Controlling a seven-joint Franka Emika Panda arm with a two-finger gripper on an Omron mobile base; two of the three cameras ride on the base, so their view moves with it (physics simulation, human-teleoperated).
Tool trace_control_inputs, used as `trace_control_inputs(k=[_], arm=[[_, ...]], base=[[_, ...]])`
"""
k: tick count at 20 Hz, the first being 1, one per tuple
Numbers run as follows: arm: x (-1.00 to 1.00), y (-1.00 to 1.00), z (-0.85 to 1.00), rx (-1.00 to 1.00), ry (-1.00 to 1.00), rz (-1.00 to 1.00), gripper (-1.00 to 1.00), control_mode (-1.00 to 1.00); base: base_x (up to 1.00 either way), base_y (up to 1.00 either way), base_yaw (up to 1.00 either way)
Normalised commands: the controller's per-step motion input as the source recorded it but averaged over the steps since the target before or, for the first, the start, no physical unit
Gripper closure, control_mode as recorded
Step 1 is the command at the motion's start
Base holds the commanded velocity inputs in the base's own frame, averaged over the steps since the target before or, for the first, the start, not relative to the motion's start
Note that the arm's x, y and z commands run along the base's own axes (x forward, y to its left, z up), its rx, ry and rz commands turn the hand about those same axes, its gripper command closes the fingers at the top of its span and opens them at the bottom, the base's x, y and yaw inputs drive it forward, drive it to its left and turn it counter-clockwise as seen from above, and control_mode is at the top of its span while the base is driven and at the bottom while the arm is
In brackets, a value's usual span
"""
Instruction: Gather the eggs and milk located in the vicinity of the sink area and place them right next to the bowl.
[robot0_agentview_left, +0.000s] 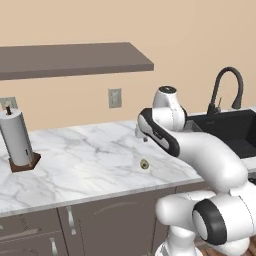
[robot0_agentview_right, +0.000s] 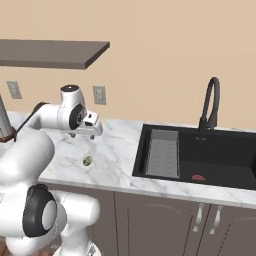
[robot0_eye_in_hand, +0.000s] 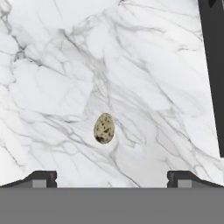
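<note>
White marble with grey veining makes up the countertop (robot0_agentview_left: 75, 155), and on it lies the small pale greenish egg with dark speckles (robot0_agentview_left: 144, 164), alone on the bare stone near the front edge. From the right base view the same speckled egg (robot0_agentview_right: 87, 160) sits left of the large black rectangular recessed sink (robot0_agentview_right: 200, 155), apart from the basin's rim. In the hand view the egg (robot0_eye_in_hand: 104, 128) lies on its side, roughly midway between the two dark finger tips that rise at the bottom, with a dark strip of the sink edge (robot0_eye_in_hand: 212, 65) along the right side.

The white arm's two-finger gripper (robot0_agentview_left: 141, 134) hangs above the counter, over the egg and clear of it; its jaws stand spread wide with nothing between them. From the right base view the gripper (robot0_agentview_right: 84, 134) hovers above and slightly left of the egg.

Inside the sink a grey ribbed rack (robot0_agentview_right: 163, 152) fills the left part of the basin, and a flat red thing (robot0_agentview_right: 198, 177) lies on the basin floor toward the front. The tall black gooseneck faucet (robot0_agentview_right: 210, 105) stands behind the basin against the beige wall.

At the far left of the counter a silvery upright paper-towel holder on a brown base (robot0_agentview_left: 18, 141) stands near the wall. A grey-brown wall shelf (robot0_agentview_left: 75, 59) hangs above, and a pale wall outlet (robot0_agentview_left: 115, 98) sits below it. Dark brown cabinet doors with metal handles (robot0_agentview_left: 70, 220) run beneath the counter.
</note>
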Motion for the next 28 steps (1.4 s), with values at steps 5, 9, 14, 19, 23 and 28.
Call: trace_control_inputs(k=[5, 9, 14, 19, 23, 28], arm=[[0.19, 0.05, -0.31, 0.00, 0.02, 0.00, -1.00, -1.00], [0.14, 0.05, -0.30, 0.00, 0.02, 0.00, -1.00, -1.00], [0.00, 0.09, -0.31, 0.00, 0.01, 0.00, -1.00, -1.00], [0.00, 0.09, -0.33, 0.00, 0.00, 0.00, -1.00, -1.00], [0.00, 0.01, -0.40, 0.00, 0.00, 0.00, -1.00, -1.00], [0.04, 0.00, -0.39, 0.00, 0.00, 0.00, -1.00, -1.00]], base=[[0.00, 0.00, 0.00], [0.00, 0.00, 0.00], [0.00, 0.00, 0.00], [0.00, 0.00, 0.00], [0.00, 0.00, 0.00], [0.00, 0.00, 0.00]])
